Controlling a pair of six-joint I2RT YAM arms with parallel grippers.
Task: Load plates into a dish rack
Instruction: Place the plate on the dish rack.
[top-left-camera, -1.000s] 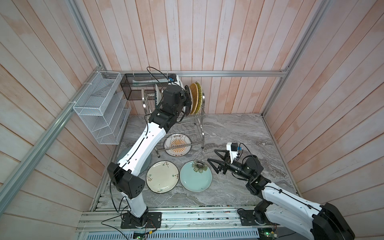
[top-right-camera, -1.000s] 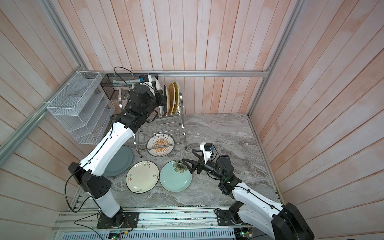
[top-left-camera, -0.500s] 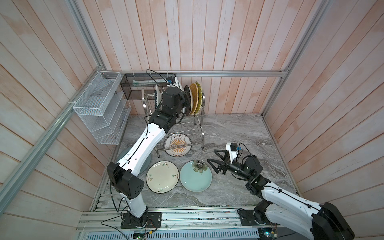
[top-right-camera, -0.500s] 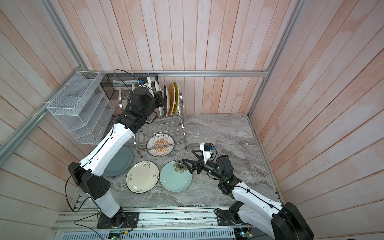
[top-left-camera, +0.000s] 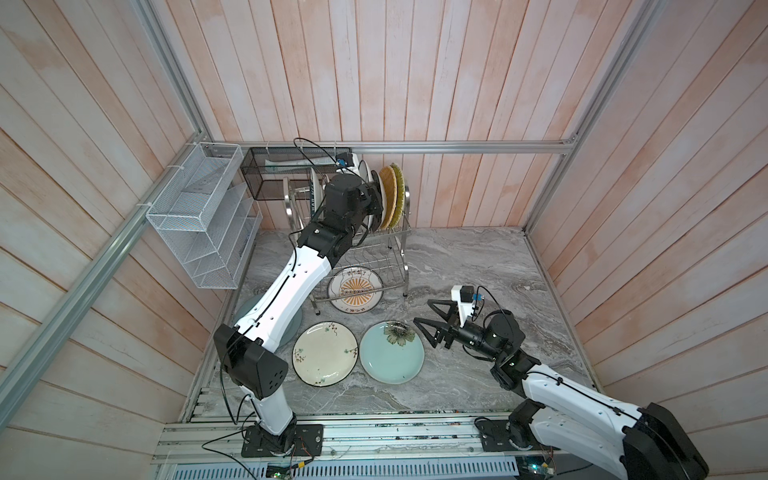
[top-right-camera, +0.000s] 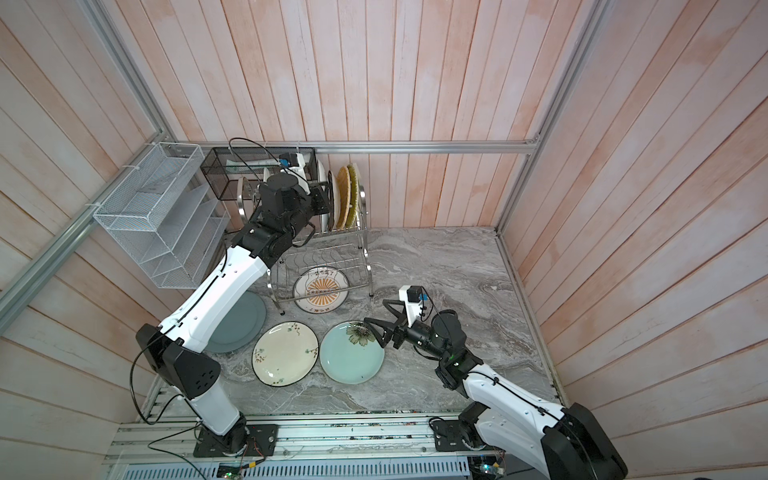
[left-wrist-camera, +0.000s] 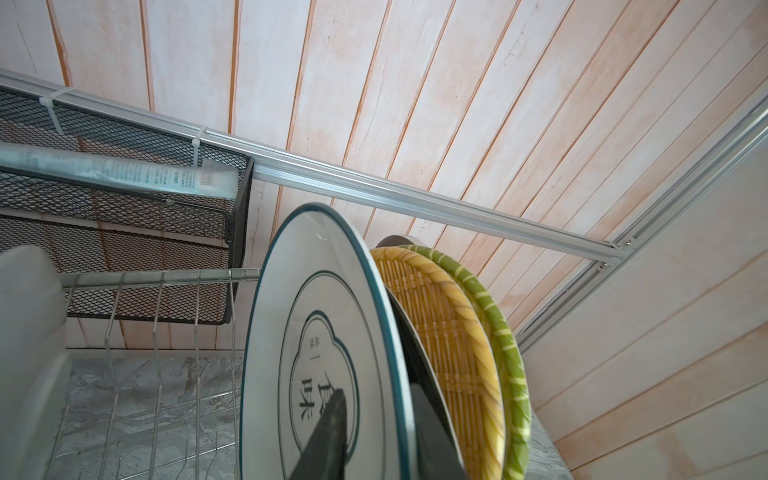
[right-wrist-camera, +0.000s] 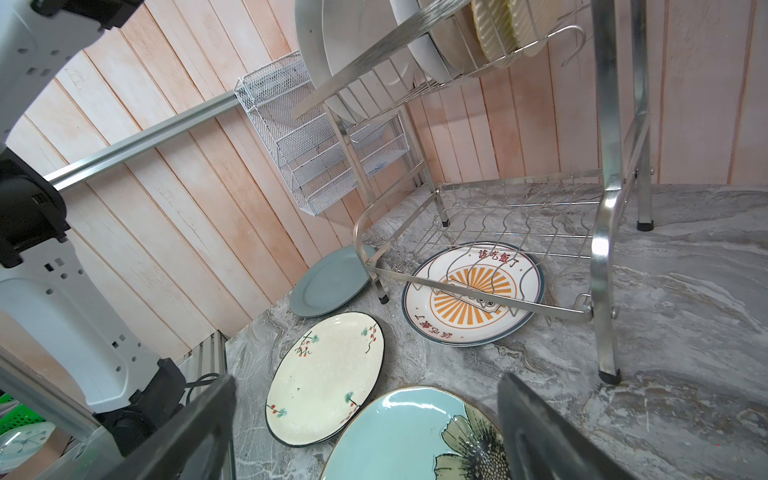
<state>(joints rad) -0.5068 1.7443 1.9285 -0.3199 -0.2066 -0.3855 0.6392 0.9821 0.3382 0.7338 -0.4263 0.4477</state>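
My left gripper (left-wrist-camera: 380, 399) is at the top tier of the steel dish rack (top-left-camera: 405, 249). Its fingers straddle the rim of a white, teal-rimmed lettered plate (left-wrist-camera: 316, 332) standing upright in a slot; whether they press it is unclear. A dark plate, a woven yellow plate (left-wrist-camera: 449, 340) and a green-striped one (left-wrist-camera: 503, 345) stand behind it. On the table lie a pale blue flower plate (top-left-camera: 390, 353), a cream floral plate (top-left-camera: 324, 353), a grey plate (top-right-camera: 237, 328) and a sunburst plate (top-left-camera: 355, 289) under the rack's lower tier. My right gripper (top-left-camera: 422, 311) hovers open and empty beside the blue plate (right-wrist-camera: 399, 436).
A white mesh shelf basket (top-left-camera: 199, 220) hangs on the left wall. A black mesh box (top-left-camera: 266, 174) holding a tube hangs behind the rack. Wooden walls with aluminium rails close three sides. Marble tabletop (top-left-camera: 478, 266) lies to the right of the rack.
The left arm has barely shifted at the rack's top tier, still at the lettered plate. The right arm has not moved.
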